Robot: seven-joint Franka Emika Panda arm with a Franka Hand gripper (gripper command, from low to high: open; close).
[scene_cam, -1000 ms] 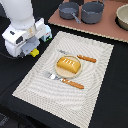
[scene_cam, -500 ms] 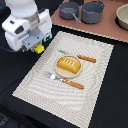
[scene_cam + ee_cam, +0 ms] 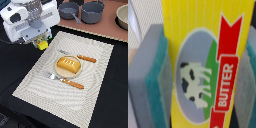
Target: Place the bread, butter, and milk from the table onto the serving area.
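table [image 3: 107, 100]: black, striped placemat [image 3: 35, 82] on it
bread [image 3: 68, 64]: sitting on the plate [image 3: 59, 73], off beyond the fingers
butter [image 3: 203, 60]: clamped between both finger pads [image 3: 150, 80]; only wrist view shows the label
gripper [image 3: 42, 45]: exterior view just catches a yellow corner

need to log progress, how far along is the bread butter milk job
Done: the bread sits on the plate on the serving area. In hand: the gripper is shut on the butter, at the mat's far corner, not yet released. Left: the milk, which neither view shows.

butter [image 3: 43, 45] mostly hidden — gripper [image 3: 42, 44] covers it
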